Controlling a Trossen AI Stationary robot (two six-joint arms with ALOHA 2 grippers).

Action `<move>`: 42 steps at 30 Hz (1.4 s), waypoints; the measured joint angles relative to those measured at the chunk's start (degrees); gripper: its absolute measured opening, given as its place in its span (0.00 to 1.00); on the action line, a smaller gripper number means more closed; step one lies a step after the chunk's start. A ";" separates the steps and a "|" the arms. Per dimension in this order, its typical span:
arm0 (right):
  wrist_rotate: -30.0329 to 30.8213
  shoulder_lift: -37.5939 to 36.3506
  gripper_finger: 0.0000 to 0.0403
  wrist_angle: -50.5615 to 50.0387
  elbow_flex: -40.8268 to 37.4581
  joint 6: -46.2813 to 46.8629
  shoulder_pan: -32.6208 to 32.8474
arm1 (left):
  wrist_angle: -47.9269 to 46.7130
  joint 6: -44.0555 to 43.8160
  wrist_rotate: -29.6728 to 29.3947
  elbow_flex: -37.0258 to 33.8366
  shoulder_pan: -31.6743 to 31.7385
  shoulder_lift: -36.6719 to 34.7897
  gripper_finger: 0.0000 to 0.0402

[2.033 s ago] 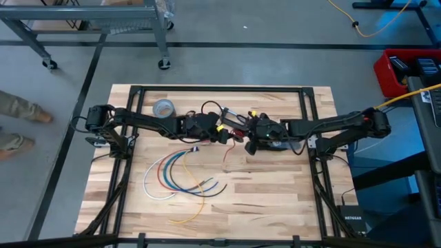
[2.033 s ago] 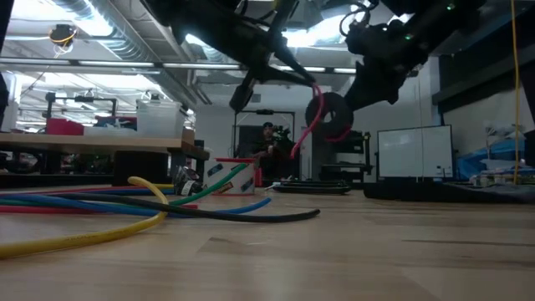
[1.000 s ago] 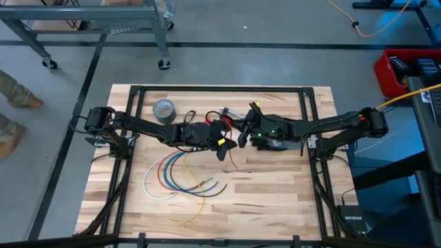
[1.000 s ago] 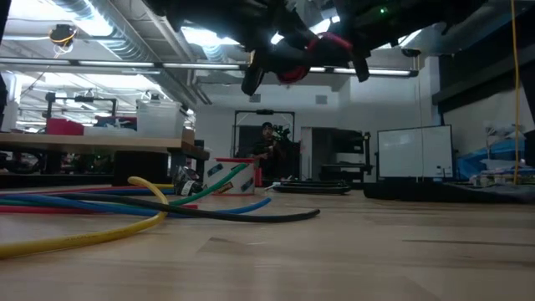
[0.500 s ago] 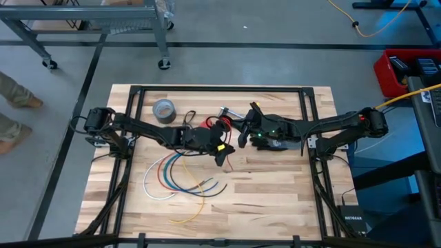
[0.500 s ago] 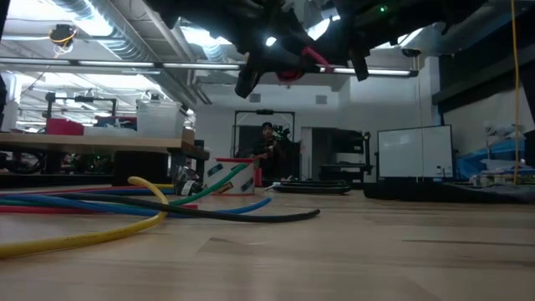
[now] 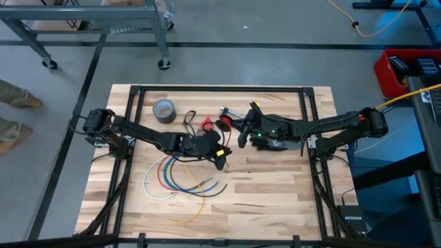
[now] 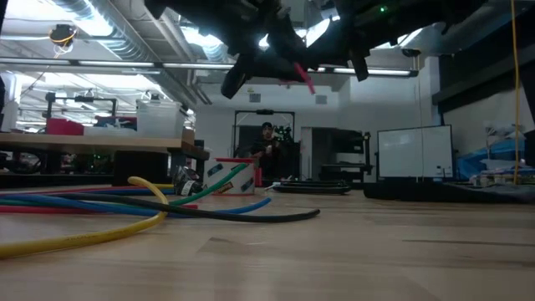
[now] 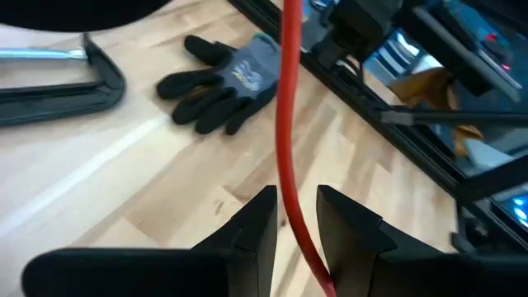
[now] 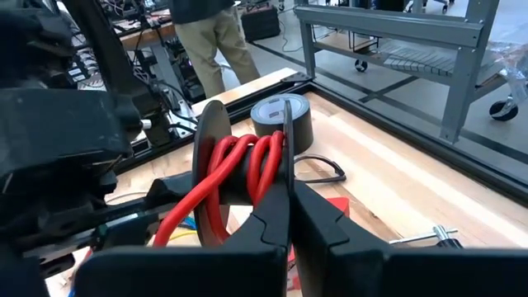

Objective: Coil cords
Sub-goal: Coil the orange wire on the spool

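The cords are one thin red wire [image 9: 285,124] wound in several turns on a small black spool [image 10: 210,157], which hangs above the table's middle [image 7: 224,125]. My right gripper [image 10: 289,191] is shut on the spool [image 7: 238,131]. From the spool the wire runs toward the near edge and passes between the fingers of my left gripper [image 9: 295,202], which stands open around it [image 7: 221,158], well above the table. In the low view only a short red stretch [image 8: 303,75] shows under the arms. My left gripper has the red wire running lengthwise through the gap between its two fingers [image 9: 346,227]. The gap is wider than the wire; whether the wire touches a finger I cannot tell. My right gripper pinches the rim of one of the spool's thin flanges [image 10: 285,136] between its two fingers, coming nearly level from the table's right. The spool is lifted clear, its flanges upright.
A grey tape roll [image 7: 163,109] lies at the far left. A fanned bundle of coloured wires [image 7: 176,178] lies near my left arm. A black-and-grey glove [image 9: 223,74] and a metal clamp [image 10: 422,238] lie on the wood. A person stands beyond the table [image 10: 210,33].
My left gripper has swung toward the table's near edge, away from the spool, and sunk a little. The red wire now runs out from the spool through its fingers. My right gripper and the spool have risen.
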 joint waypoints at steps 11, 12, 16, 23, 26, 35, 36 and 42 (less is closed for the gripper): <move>0.02 0.00 0.01 -0.02 0.00 -0.05 0.00 | -1.08 -1.80 -8.01 0.00 -2.56 0.00 0.17; 0.01 0.00 0.01 0.00 0.00 -0.07 0.00 | -1.09 -1.80 -8.29 0.00 -2.61 0.00 0.16; 0.02 0.00 0.01 0.00 0.00 -0.07 0.00 | -1.74 -1.80 -8.56 0.00 -2.95 0.00 0.10; -0.02 0.00 0.01 0.14 0.00 -0.09 0.02 | -2.17 -2.26 -8.96 0.00 -3.92 0.00 0.01; -0.87 0.00 0.01 1.97 0.00 -0.09 0.02 | -2.15 -2.26 -9.47 0.00 -4.10 0.00 0.01; -3.58 -0.17 0.01 5.80 0.00 -0.04 0.02 | -2.63 -3.50 -11.68 0.00 -4.10 0.00 0.01; -3.60 -0.26 0.01 5.73 0.00 -0.04 0.02 | -3.24 -3.90 -12.07 0.00 -4.10 0.00 0.00; -7.07 -2.15 0.01 5.37 -0.04 0.00 0.02 | -9.64 -8.61 -13.61 0.00 -4.14 0.00 0.00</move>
